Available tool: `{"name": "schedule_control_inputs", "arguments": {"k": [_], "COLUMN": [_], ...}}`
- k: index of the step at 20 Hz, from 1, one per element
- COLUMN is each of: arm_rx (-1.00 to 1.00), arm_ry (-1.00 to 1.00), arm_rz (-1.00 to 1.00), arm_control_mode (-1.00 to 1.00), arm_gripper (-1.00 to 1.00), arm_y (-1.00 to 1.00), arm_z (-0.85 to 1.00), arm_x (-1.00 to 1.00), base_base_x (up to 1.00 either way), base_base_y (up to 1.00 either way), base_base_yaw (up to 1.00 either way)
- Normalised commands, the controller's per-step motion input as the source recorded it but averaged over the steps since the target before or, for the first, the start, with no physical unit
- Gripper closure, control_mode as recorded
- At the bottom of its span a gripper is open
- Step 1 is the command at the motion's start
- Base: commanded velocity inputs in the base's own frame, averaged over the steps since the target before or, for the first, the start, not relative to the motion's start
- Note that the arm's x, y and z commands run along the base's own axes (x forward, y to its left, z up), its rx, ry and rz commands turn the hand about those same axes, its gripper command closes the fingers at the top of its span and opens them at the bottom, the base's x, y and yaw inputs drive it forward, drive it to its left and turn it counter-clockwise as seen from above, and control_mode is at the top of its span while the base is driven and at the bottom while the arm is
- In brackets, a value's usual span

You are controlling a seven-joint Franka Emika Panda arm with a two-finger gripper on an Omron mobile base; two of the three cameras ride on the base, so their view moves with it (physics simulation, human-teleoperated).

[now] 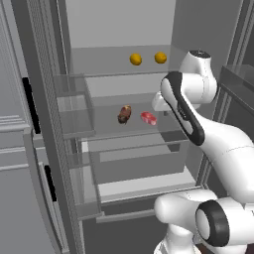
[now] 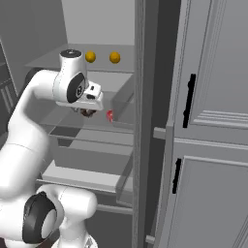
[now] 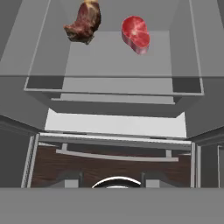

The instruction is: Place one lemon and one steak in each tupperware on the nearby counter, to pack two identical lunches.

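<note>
Red steak (image 3: pixel 136 34) lies on a glass fridge shelf (image 3: pixel 113 65), with a brown steak (image 3: pixel 83 22) near it at nine o'clock, the two apart. Two lemons (image 1: pixel 135 59) (image 1: pixel 160 57) sit on the shelf above, at twelve o'clock from the meat. White arm's pincer (image 2: pixel 86 110) hovers over the meat shelf, open and holding nothing.

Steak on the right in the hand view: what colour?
Bright red steak with a paler pink rim, clearest in the hand view.
</note>
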Motion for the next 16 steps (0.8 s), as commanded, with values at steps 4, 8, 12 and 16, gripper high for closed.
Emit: {"name": "schedule_control_inputs", "arguments": {"k": [4, 8, 12, 16], "arm_rx": [0.0, 0.0, -0.01, -0.07], "arm_ry": [-0.04, -0.03, -0.08, -0.06], "arm_rz": [0.0, 0.0, 0.0, 0.0], "arm_control_mode": [-1.0, -1.0, -1.0, -1.0], "arm_gripper": [-1.0, -1.0, -1.0, -1.0], "arm_y": [0.0, -0.01, -0.01, 0.0], "arm_z": [-0.01, -0.08, -0.33, -0.45], "arm_x": [-0.47, -0.79, -0.56, 0.06], "base_base_x": [0.0, 0.0, 0.0, 0.0], "base_base_y": [0.0, 0.0, 0.0, 0.0], "base_base_yaw": [0.0, 0.0, 0.0, 0.0]}}
